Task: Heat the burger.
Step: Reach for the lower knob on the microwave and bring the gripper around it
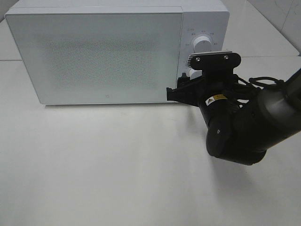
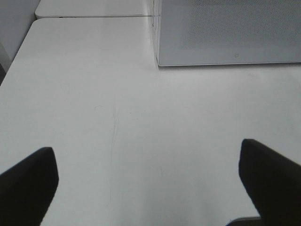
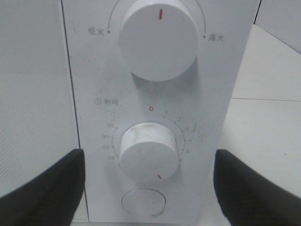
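Note:
The burger is out of view in all frames. The white microwave (image 1: 108, 52) stands at the back of the table with its door shut. My right gripper (image 1: 184, 88) is close in front of the control panel. In the right wrist view the right gripper (image 3: 148, 157) is open, its dark fingers (image 3: 42, 188) standing on either side of the lower timer knob (image 3: 149, 149) without touching it. The knob's red mark points downward. My left gripper (image 2: 146, 150) is open over bare table, nothing between its fingers, with the microwave's lower corner (image 2: 162, 59) ahead.
Above the timer knob sits the power knob (image 3: 159, 40), also visible in the high view (image 1: 203, 43). A round button (image 3: 143, 202) sits below the timer knob. The white table (image 1: 94, 160) spreads out in front of the microwave. My right arm (image 1: 244, 127) fills the right side.

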`<state>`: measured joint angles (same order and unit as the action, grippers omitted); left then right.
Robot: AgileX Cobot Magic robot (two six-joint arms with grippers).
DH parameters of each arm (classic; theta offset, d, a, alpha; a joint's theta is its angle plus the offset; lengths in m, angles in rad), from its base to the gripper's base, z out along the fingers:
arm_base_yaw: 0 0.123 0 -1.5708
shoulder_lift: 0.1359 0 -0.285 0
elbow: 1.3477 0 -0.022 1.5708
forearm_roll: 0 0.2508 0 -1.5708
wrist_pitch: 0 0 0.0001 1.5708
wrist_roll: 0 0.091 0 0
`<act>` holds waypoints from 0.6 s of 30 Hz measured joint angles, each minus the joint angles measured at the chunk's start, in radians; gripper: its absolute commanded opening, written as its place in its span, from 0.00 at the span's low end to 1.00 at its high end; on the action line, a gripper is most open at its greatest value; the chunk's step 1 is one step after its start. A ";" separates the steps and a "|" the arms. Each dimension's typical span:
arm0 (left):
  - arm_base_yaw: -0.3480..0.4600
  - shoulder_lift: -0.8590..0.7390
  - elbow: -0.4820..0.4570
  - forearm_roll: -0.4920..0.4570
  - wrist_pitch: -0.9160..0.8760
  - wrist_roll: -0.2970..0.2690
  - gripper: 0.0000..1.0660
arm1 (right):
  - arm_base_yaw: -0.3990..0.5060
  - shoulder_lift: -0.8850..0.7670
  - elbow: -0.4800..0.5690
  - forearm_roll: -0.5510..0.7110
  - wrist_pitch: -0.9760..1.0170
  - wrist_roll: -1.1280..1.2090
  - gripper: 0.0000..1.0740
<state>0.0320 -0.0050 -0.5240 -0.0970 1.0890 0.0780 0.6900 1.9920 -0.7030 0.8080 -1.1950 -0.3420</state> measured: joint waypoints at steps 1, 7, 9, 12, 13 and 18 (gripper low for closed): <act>0.000 0.000 0.000 0.000 0.000 0.000 0.93 | 0.000 0.000 0.000 0.000 0.000 0.000 0.69; 0.000 0.000 0.000 0.000 0.000 0.000 0.93 | -0.035 0.001 -0.015 -0.019 0.007 0.008 0.69; 0.000 0.000 0.000 0.000 0.000 0.000 0.93 | -0.039 0.001 -0.015 -0.022 0.008 0.013 0.69; 0.000 0.000 0.000 0.000 0.000 0.000 0.93 | -0.043 0.012 -0.018 -0.030 0.014 0.038 0.69; 0.000 0.000 0.000 0.000 0.000 0.000 0.93 | -0.043 0.025 -0.026 -0.034 0.018 0.046 0.69; 0.000 0.000 0.000 0.000 0.000 0.000 0.93 | -0.043 0.060 -0.052 -0.048 0.021 0.053 0.69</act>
<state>0.0320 -0.0050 -0.5240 -0.0970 1.0890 0.0780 0.6470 2.0520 -0.7550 0.7600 -1.1740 -0.2890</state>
